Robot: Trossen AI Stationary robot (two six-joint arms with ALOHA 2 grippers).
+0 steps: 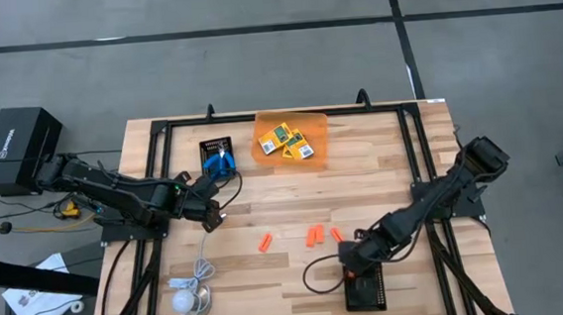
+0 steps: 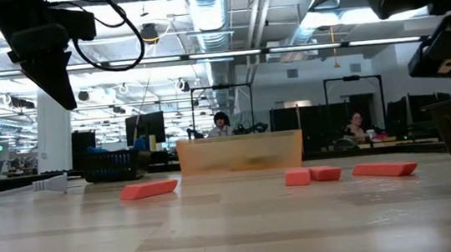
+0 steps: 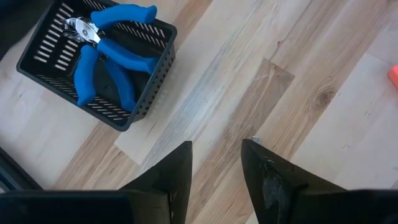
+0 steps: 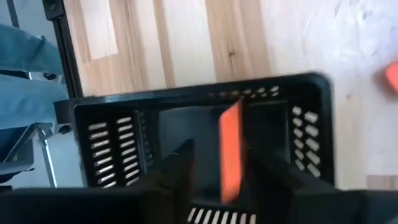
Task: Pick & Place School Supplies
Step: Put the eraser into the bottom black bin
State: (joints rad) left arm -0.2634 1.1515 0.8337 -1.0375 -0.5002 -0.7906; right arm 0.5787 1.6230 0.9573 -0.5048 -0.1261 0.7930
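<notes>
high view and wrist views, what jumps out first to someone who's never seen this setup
The brightest thing is the orange tray at the table's far edge, holding yellow-and-green crayon boxes, with blue-handled pliers in a black basket beside it. Orange sticks lie scattered mid-table. At the near edge, the right end effector is over a second black basket, an orange stick upright between its fingers.
</notes>
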